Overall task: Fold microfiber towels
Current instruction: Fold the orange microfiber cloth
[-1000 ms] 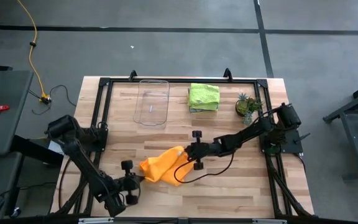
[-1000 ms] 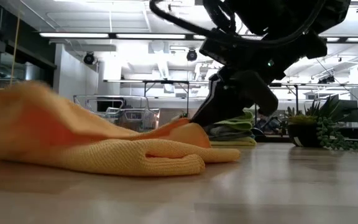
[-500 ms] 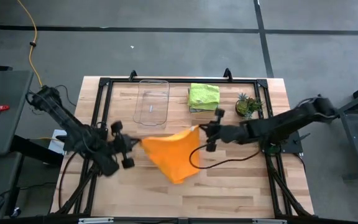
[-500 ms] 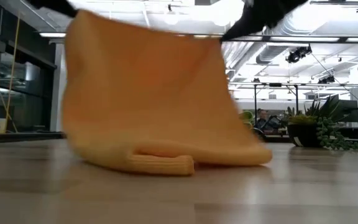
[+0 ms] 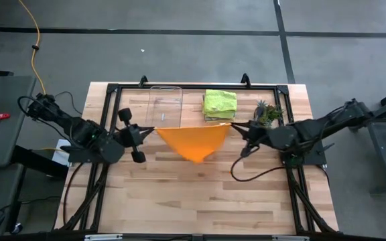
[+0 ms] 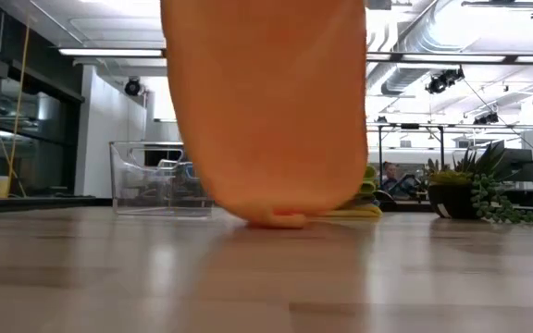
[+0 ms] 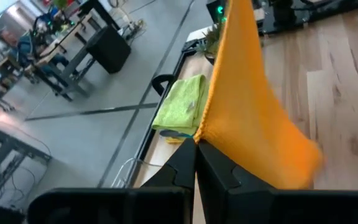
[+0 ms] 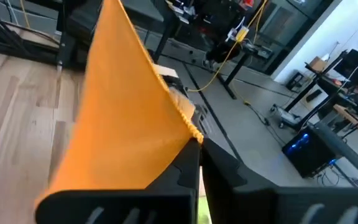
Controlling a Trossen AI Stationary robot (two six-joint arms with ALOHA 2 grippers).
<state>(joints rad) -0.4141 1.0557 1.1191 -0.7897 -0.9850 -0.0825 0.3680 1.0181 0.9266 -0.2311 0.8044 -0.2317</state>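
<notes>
While both arms reach in toward the middle of the table [image 5: 179,194], the orange towel [image 5: 193,139] hangs stretched between them, its top edge pulled taut from left to right and its lower part sagging to a point. Seen from table height, the cloth [image 6: 266,111] hangs down like a curtain and its lowest part looks to rest on the wood or just above it. At the left, the left gripper [image 5: 150,132] has its fingers closed on one top corner; the wrist camera shows the corner pinched between the two dark fingers [image 7: 219,171]. At the right, the right gripper [image 5: 236,126] is clamped on the other top corner in the same way, with the cloth's edge caught between its fingers [image 8: 182,171]. Beyond the hanging cloth, at the far side of the table, a lime green towel [image 5: 220,104] lies folded on top of other folded cloths. Left of that pile stands a clear plastic tray [image 5: 164,109], and right of it a small potted plant [image 5: 267,112].
</notes>
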